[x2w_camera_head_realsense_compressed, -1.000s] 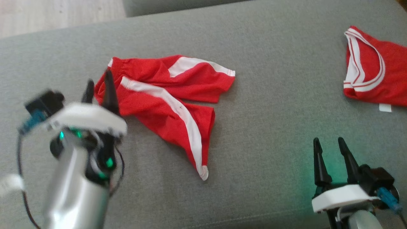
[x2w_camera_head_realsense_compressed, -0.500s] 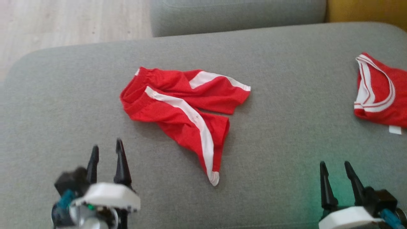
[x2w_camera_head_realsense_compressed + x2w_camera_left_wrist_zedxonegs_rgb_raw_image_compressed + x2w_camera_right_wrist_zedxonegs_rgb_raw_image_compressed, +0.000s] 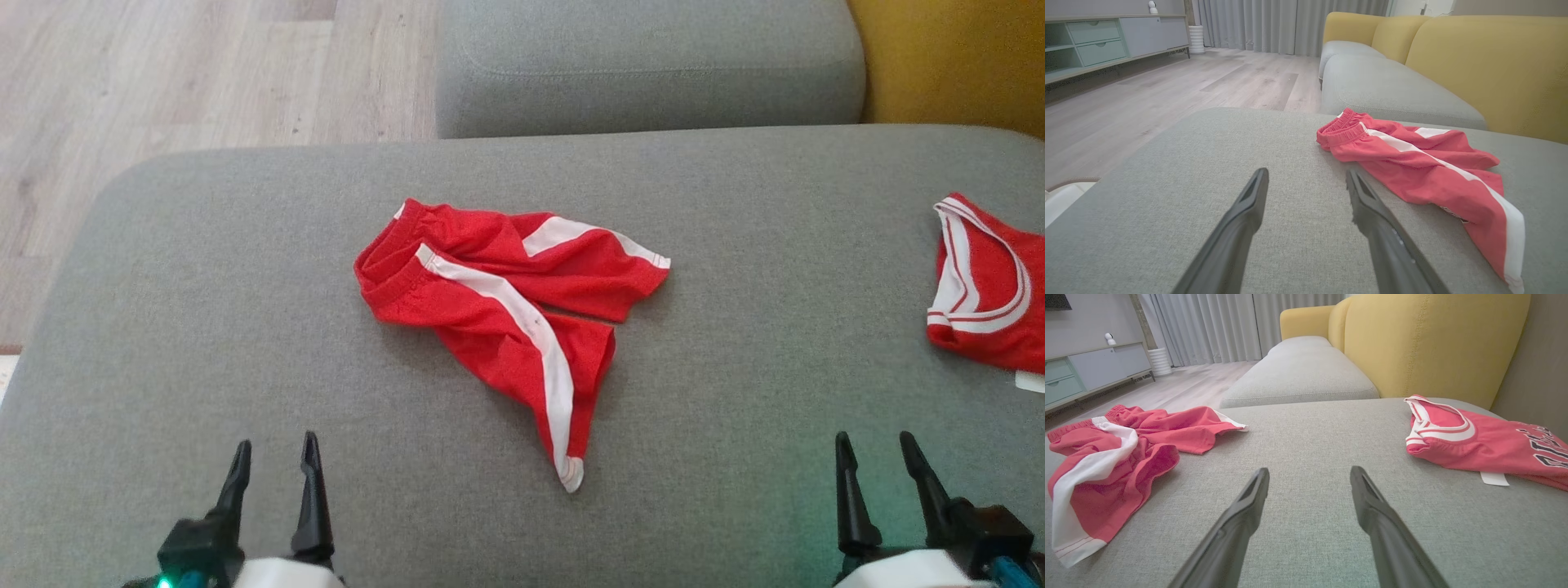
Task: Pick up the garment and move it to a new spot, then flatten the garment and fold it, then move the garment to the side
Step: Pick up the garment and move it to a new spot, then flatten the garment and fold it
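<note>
The garment (image 3: pixel 506 302) is thin red cloth, smooth with a faint sheen, and its waistband is ribbed. Under it, the sofa cushion (image 3: pixel 245 286) is grey woven fabric, matt and coarse-grained. The jersey (image 3: pixel 992 302) is similar red cloth with white trim. The backrest (image 3: pixel 1433 343) is yellow and finely textured. The floor (image 3: pixel 163 73) is pale wood planks with a low sheen. The left end effector (image 3: pixel 1307 172) and right end effector (image 3: pixel 1309 469) look like dark, matt plastic.

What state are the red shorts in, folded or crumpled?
Crumpled, not folded: the red shorts lie rumpled on the grey cushion, legs splayed apart.
</note>
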{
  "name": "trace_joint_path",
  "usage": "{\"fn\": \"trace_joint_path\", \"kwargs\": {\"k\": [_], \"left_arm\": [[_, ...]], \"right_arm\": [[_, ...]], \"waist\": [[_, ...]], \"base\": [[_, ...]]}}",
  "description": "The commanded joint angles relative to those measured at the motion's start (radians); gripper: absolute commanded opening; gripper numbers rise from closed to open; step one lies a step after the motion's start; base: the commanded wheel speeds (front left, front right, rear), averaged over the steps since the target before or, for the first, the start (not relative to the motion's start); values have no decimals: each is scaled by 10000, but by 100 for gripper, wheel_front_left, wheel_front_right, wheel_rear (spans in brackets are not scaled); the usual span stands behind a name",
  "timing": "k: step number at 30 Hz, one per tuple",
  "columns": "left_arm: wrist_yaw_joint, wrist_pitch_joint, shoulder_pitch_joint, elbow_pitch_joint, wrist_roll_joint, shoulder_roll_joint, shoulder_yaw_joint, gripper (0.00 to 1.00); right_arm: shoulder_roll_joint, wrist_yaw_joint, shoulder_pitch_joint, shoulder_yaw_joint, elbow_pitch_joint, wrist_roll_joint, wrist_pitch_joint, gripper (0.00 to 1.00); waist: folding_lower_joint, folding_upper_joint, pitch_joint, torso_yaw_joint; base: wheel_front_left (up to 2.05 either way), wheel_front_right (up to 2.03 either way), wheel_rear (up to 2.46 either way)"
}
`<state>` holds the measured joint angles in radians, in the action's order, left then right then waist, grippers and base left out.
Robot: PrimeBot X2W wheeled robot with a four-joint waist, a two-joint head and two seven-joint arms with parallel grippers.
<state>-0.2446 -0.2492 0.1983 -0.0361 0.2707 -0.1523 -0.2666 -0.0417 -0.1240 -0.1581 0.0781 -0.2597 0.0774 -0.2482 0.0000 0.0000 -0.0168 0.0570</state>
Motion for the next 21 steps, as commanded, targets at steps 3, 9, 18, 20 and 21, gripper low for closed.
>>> {"fn": "trace_joint_path", "kwargs": {"k": [3, 9, 18, 20, 21], "left_arm": [[277, -124, -76, 281, -312, 171, 649, 100], [671, -125, 29, 123, -640, 492, 1060, 100], [1059, -125, 63, -32, -985, 765, 1471, 100], [1119, -125, 70, -43, -1043, 801, 1544, 100], [1145, -125, 68, -46, -1074, 817, 1573, 100]], "right_arm": [[-85, -67, 114, -245, 367, -55, -135, 100], [-85, -67, 23, -310, 380, 19, -135, 100], [-85, -67, 3, -408, 377, 75, -135, 100], [-85, -67, 0, -432, 369, 86, -135, 100], [-85, -67, 1, -444, 365, 92, -135, 100]], "waist": [[0, 0, -79, -35], [0, 0, -186, -29], [0, 0, -208, -77], [0, 0, -200, -106], [0, 0, -193, -122]], "base": [[0, 0, 0], [0, 0, 0], [0, 0, 0], [0, 0, 0], [0, 0, 0]]}}
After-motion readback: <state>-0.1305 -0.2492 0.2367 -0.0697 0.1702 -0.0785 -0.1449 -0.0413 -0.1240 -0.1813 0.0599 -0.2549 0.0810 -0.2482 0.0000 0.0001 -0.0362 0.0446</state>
